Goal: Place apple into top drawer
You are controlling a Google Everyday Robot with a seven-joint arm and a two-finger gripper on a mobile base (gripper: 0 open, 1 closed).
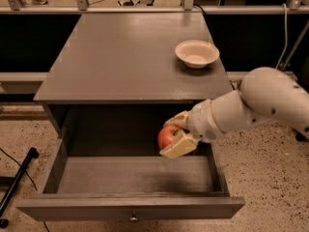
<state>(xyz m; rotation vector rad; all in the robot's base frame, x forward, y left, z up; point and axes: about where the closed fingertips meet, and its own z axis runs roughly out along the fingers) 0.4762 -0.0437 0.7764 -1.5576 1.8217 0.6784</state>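
The top drawer [130, 208] is pulled out wide at the bottom of the camera view, with its small metal knob at the centre of the front panel. My gripper [176, 135] is shut on the red apple [167, 136] and holds it over the right rear part of the drawer's inside, a little above its floor. The white arm reaches in from the right.
A cream-white shallow bowl [197, 53] stands on the grey cabinet top [120, 57] at the back right. A black cable and pole lie on the speckled floor at the lower left [17, 182]. Metal railings run behind the cabinet.
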